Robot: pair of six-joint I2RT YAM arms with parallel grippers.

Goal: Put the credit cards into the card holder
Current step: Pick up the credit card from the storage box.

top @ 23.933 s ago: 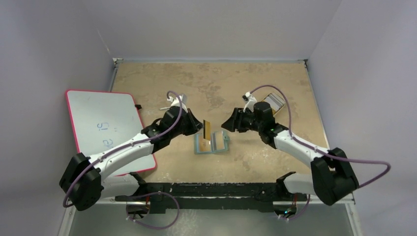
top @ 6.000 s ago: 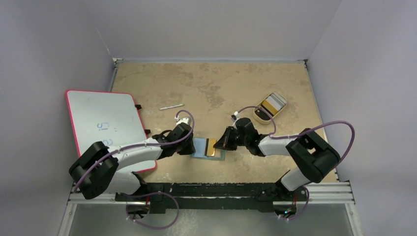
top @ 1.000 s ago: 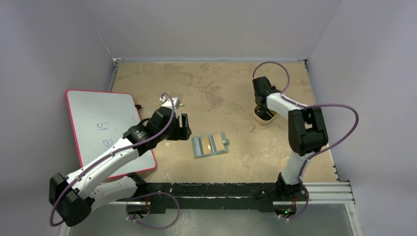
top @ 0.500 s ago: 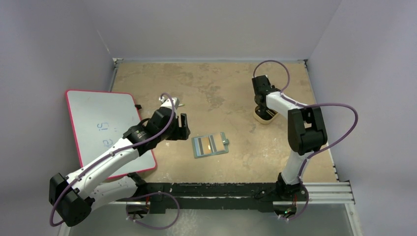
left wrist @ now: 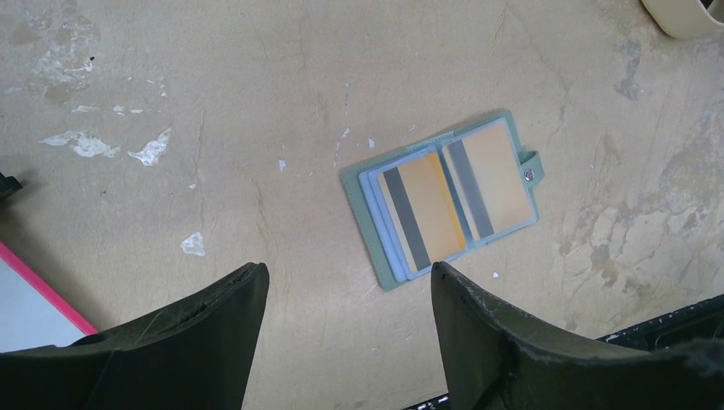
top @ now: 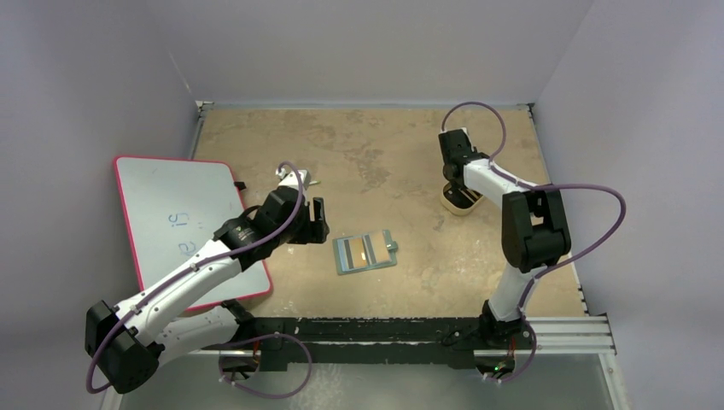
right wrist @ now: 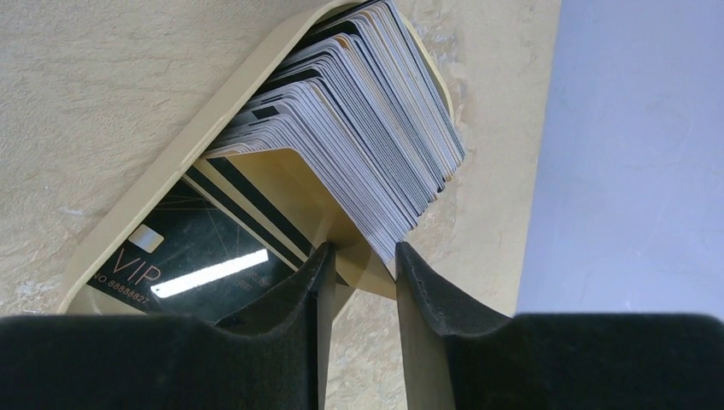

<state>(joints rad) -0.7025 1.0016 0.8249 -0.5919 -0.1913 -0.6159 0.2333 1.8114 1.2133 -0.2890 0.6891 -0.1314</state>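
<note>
Right end effector [right wrist: 359, 256] narrow, straddling a yellow card [right wrist: 290, 188] in the tray [right wrist: 154, 192]; pinch one card only. Left end effector [left wrist: 346, 286] wide, empty. Card holder [left wrist: 444, 201] lies open mid-table [top: 384, 145].

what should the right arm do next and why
Probably close the right fingers on the yellow-orange card in the tan tray: its edge seems to sit in their narrow gap, and the open card holder shows only two cards.

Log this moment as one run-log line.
left gripper: open, clear of card holder | card holder: open flat, two yellow-orange cards pocketed | right gripper: jaws narrow at card stack in tray, grip unclear
</note>
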